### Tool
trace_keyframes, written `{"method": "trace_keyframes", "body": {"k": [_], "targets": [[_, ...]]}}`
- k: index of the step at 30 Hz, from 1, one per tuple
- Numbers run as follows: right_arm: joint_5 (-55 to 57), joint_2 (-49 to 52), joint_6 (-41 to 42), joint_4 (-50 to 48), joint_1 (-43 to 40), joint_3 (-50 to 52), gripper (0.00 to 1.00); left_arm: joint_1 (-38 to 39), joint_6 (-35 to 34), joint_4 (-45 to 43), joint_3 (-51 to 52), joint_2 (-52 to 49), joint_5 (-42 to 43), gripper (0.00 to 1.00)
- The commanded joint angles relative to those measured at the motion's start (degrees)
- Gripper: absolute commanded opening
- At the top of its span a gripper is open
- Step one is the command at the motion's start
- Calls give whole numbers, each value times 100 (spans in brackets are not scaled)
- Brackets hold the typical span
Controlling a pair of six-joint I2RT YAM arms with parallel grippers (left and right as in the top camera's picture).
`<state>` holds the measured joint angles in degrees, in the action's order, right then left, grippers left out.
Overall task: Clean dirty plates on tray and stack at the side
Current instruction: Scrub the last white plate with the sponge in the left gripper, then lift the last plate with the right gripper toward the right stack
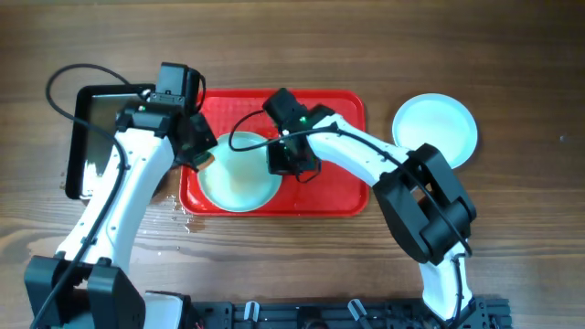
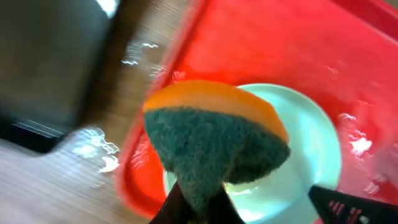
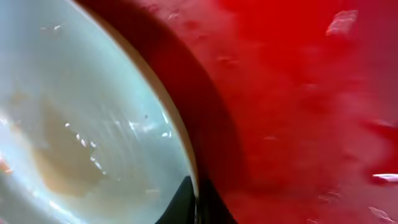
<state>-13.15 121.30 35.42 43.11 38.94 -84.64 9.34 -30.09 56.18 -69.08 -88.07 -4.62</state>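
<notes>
A pale aqua plate (image 1: 239,178) lies on the left half of the red tray (image 1: 334,196). My left gripper (image 1: 203,157) is shut on an orange-and-green sponge (image 2: 211,140) and holds it over the plate's left rim (image 2: 311,155). My right gripper (image 1: 291,157) is shut on the plate's right rim (image 3: 186,171), with one finger inside and one outside. The plate's inside shows a brownish smear (image 3: 68,155). Another clean plate (image 1: 435,128) sits on the table to the right of the tray. A third plate is not in view.
A black metal pan (image 1: 91,137) with a shiny base stands left of the tray. Water drops lie on the wood by the tray's front left corner (image 1: 183,215). The tray floor (image 3: 298,93) is wet.
</notes>
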Motion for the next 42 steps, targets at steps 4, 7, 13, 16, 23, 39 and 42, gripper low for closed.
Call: {"method": "trace_keyframes", "body": {"k": [4,7,13,16,23,39,42], "targets": [[522,170,522,319,-109,-363,5,479,181,-1440,1246,-94,1641,4],[273,170,527,254,-92,-361,4,671,-42,-1987,1478,-190,1633,4],[278,173,522,234,-92,-361,4,785,-37,-2295,1486,-1303,1631,4],[284,173,481,260,-92,-358,4,807,-37,-2210,1486,-1556,763,4],[326,173,216,374,-87,-358,5,807,-37,-1648,1484,-1554,-2743,4],[2415,-529,-846,2798,-708,-2273,5,678,-511,-4,111,485,-789,4],[4422,-623,-1226,3812,-527,-3217,4,678,-514,-20,280,382,-756,4]]}}
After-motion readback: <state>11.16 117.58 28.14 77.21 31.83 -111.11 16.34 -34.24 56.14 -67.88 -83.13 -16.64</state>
